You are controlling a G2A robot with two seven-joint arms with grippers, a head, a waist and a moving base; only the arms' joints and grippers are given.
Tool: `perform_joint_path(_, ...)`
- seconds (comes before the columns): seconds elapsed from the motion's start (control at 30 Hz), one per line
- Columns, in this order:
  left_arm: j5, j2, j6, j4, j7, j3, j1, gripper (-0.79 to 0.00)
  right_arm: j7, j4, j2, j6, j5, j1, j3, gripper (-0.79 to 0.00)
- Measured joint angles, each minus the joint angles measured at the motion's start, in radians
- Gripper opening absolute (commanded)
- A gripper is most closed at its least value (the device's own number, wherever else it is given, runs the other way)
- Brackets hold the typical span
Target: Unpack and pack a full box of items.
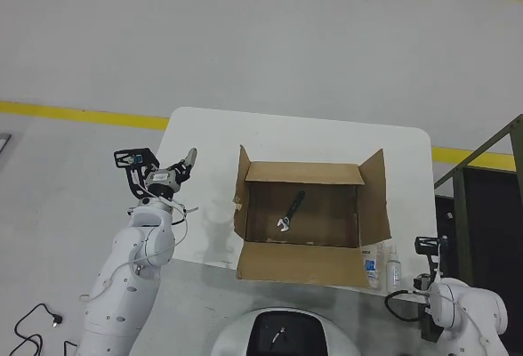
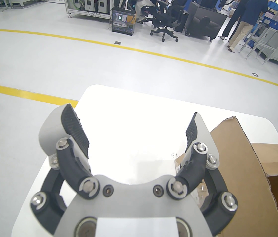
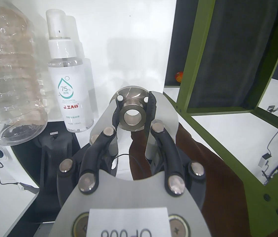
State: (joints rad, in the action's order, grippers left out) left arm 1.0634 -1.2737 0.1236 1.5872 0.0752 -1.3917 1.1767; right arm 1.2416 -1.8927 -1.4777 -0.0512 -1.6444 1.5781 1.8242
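Well, the bench carries the open box at its middle. At the near right corner stand a clear bottle and a spray bottle, seemingly unpacked. The left claw hangs wide apart, empty, over the left edge, free for the wrench on the box floor. The right claw pinches a metal fitting beside the bottles, likely to set it down there.

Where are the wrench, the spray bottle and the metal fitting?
wrench (image 1: 293, 209): top view, its handle.
spray bottle (image 3: 67, 85): right wrist view, its label.
metal fitting (image 3: 140, 122): right wrist view, its front rim.
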Motion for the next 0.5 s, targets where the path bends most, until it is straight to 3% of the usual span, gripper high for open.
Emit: perform_joint_path(0.5,0.0,0.0,0.0,0.0,0.0,0.0,0.0,0.0,-0.051,0.097,0.006,0.039,-0.018,-0.032,-0.036,-0.785)
